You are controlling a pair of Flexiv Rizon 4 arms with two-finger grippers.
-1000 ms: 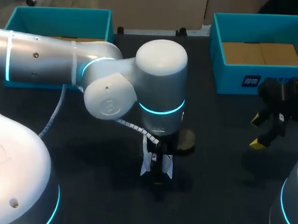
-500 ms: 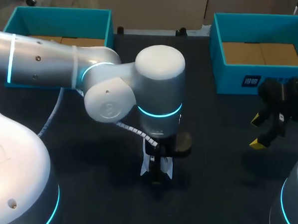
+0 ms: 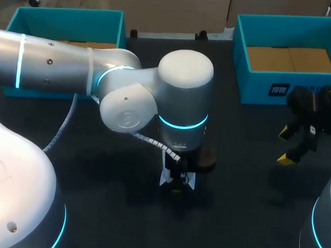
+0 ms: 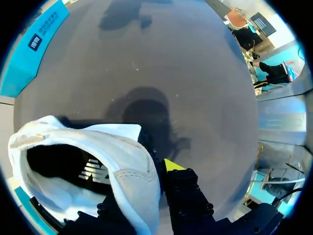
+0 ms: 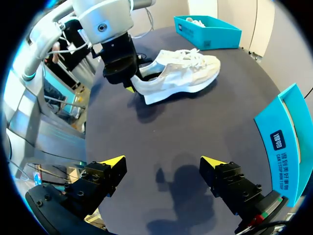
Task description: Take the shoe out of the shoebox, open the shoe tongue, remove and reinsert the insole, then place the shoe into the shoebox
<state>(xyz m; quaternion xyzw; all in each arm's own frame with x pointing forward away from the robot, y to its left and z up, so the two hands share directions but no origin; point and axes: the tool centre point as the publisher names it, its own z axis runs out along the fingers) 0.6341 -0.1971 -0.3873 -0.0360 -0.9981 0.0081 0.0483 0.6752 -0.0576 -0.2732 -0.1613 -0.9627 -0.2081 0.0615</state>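
Here our left gripper (image 5: 131, 87) pinches the heel of the white shoe (image 5: 182, 73), one finger inside the collar and one outside. The shoe sits on the table (image 5: 195, 127) between the left box (image 3: 26, 19) and the right box (image 3: 256, 87), outside both. Our right gripper (image 5: 164, 164) hangs spread beside the right box, well apart from the shoe.

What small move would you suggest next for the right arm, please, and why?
Probably bring the right gripper toward the laces of the shoe: it lies on the table, the left gripper clamps its heel, and the right one hangs open, apart from it.
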